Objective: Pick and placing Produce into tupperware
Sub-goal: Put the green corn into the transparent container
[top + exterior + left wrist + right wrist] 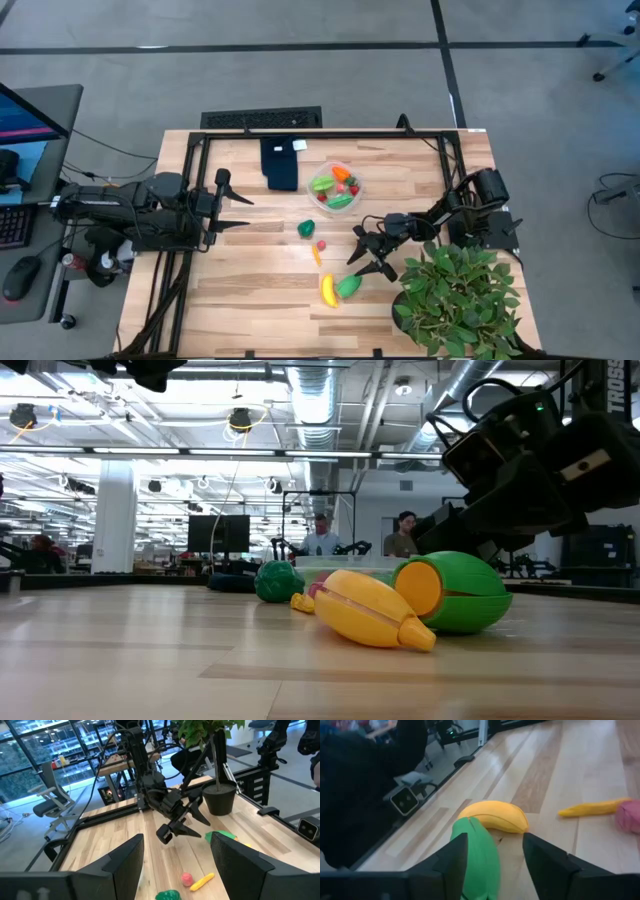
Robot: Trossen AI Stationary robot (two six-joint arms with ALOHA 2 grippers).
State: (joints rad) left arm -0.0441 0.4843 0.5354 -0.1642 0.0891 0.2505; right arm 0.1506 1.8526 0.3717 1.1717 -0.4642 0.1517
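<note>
The tupperware (337, 186), a clear round bowl, stands at the table's far middle and holds several green, orange and red pieces. Loose produce lies on the wood nearer me: a green piece (306, 228), a red strawberry (322, 244), a small orange-yellow piece (316, 256), a yellow banana (327, 290) and a green piece (349, 286) resting against it. My right gripper (362, 255) is open just above and to the far right of that green piece (480, 855), which shows between its fingers with the banana (495, 816) beyond. My left gripper (245, 212) waits open at the table's left.
A big leafy potted plant (458, 298) stands at the near right corner, close beside my right arm. A dark blue folded cloth (281, 163) lies left of the tupperware. A black frame rail (300, 133) runs along the table's edges. People sit in the room beyond.
</note>
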